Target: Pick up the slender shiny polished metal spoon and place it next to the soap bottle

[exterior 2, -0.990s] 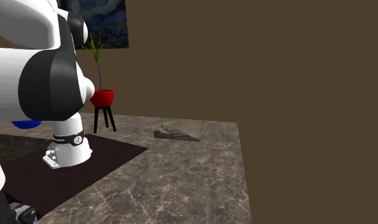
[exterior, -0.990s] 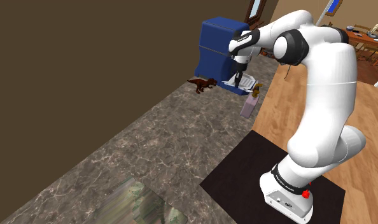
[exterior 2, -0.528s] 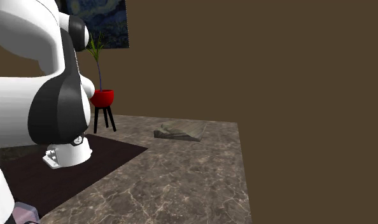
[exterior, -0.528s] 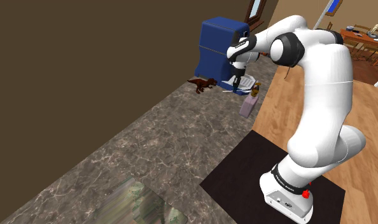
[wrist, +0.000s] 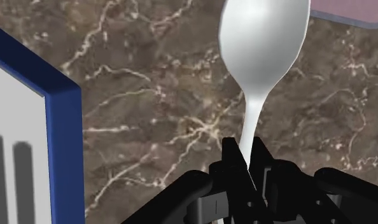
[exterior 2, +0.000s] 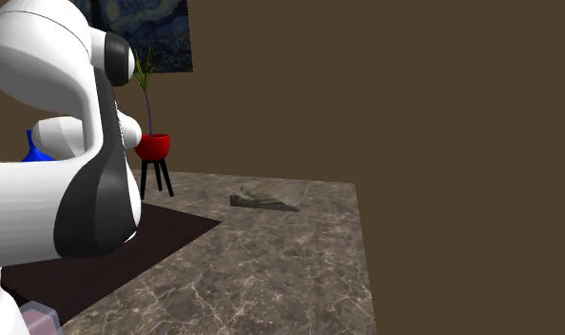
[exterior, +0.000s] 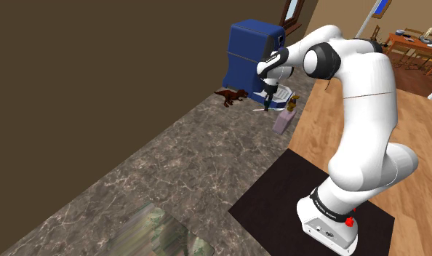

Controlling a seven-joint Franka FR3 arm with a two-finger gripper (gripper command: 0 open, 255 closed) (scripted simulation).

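The gripper [wrist: 245, 156] pinched the thin stem of the pale spoon [wrist: 264, 38]. The round end stuck out in front, up in the air over the marble table [wrist: 149, 95], close to the soap bottle [exterior: 286, 118]. The best way, I think, was to go down slowly, lay the spoon flat just beside the soap bottle without bumping it, then let go. Past the soap bottle stood a blue box [exterior: 251, 47].

No readable text, label, brand, number or sign on anything here except the brand name FRANKA on the arm's base.
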